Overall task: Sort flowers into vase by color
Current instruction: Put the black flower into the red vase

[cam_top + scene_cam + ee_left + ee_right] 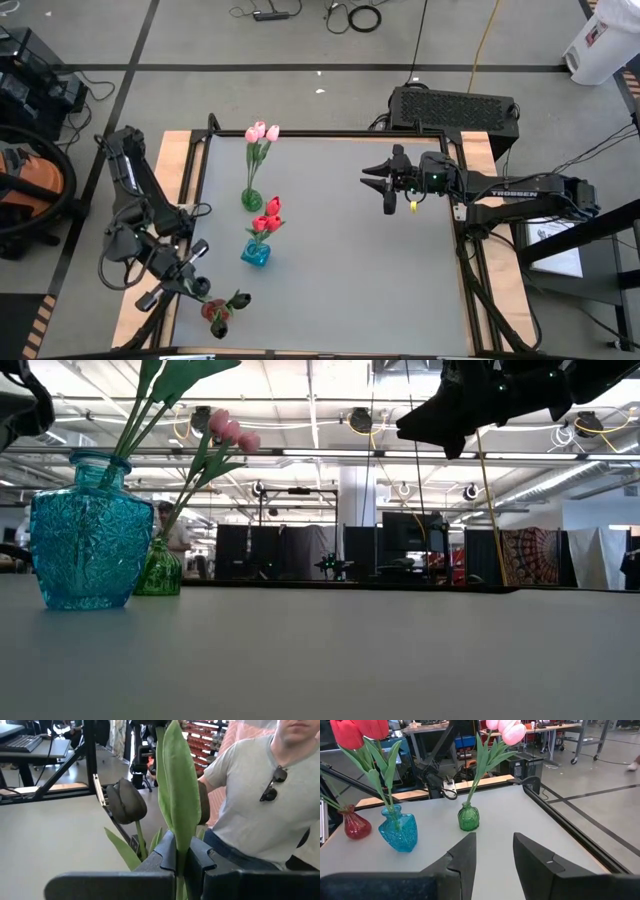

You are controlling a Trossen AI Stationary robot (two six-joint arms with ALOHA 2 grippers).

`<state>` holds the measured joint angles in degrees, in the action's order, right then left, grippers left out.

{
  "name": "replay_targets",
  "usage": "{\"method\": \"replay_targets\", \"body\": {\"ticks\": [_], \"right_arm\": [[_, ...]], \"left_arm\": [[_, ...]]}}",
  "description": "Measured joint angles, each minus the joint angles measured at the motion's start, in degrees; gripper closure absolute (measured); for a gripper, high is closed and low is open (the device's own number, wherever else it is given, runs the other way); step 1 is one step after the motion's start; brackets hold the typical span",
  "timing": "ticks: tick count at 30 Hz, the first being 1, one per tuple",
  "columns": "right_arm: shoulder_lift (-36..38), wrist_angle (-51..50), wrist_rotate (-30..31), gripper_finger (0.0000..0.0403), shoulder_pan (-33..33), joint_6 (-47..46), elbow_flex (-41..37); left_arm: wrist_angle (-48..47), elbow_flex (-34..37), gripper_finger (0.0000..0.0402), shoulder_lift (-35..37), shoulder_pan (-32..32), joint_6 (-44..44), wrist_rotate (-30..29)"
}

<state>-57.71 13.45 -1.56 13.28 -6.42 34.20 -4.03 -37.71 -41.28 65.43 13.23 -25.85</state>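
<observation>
A green vase holds pink tulips. In front of it a blue vase holds red tulips. A small red vase stands near the table's front left corner, with black tulips above it. My left gripper is beside the red vase, shut on a black tulip. A second dark bud shows behind the leaf. My right gripper hangs open over the table's far right part, with nothing between its fingers. My left gripper pinches a black tulip's green leaf and stem between its two fingers. The fingers lie about level, across the stem. The leaf stands upright above them. The stem's lower end is hidden by the gripper, so I cannot tell whether it is in the red vase.
A person in a grey shirt stands just beyond the table's near left side. In the low view the blue vase and the green vase stand at the left. Bare table top lies right of the vases.
</observation>
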Motion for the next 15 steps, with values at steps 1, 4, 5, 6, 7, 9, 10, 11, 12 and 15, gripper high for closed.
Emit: {"method": "replay_targets", "body": {"ticks": [1, 4, 5, 6, 7, 9, 10, 11, 12, 15], "right_arm": [[0.0, 0.0, 0.0, 0.0282, 0.0, 0.0, 0.0], [0.0, 0.0, 0.0, 0.0282, 0.0, 0.0, 0.0], [0.0, 0.0, 0.0, 0.0282, 0.0, 0.0, 0.0], [0.0, 0.0, 0.0, 0.0282, 0.0, 0.0, 0.0], [0.0, 0.0, 0.0, 0.0282, 0.0, 0.0, 0.0], [0.0, 0.0, 0.0, 0.0282, 0.0, 0.0, 0.0], [0.0, 0.0, 0.0, 0.0282, 0.0, 0.0, 0.0], [0.0, 0.0, 0.0, 0.0282, 0.0, -0.2, 0.0], [0.0, 0.0, 0.0, 0.0282, 0.0, -0.3, 0.0], [0.0, 0.0, 0.0, 0.0282, 0.0, -0.4, 0.0]], "left_arm": [[0.0, 0.0, 0.0391, -0.2, 0.0, 0.0, -0.2], [0.0, 0.0, 0.0391, -0.8, 0.0, 1.2, -0.5], [0.0, 0.0, 0.0391, -1.0, 0.0, 1.4, -0.5], [0.1, 0.0, 0.0391, -1.2, 0.0, 1.4, -0.6], [0.1, 0.0, 0.0391, -1.4, 0.0, 1.4, -0.7], [0.1, 0.0, 0.0391, -1.8, 0.0, 1.5, -0.8], [0.1, 0.0, 0.0391, -1.9, 0.0, 1.5, -0.8], [0.1, 0.0, 0.0391, -2.1, 0.0, 1.5, -0.8], [0.1, 0.0, 0.0391, -2.4, 0.0, 1.6, -0.8], [0.0, 0.0, 0.0391, -2.9, 0.0, 3.2, -0.8]]}}
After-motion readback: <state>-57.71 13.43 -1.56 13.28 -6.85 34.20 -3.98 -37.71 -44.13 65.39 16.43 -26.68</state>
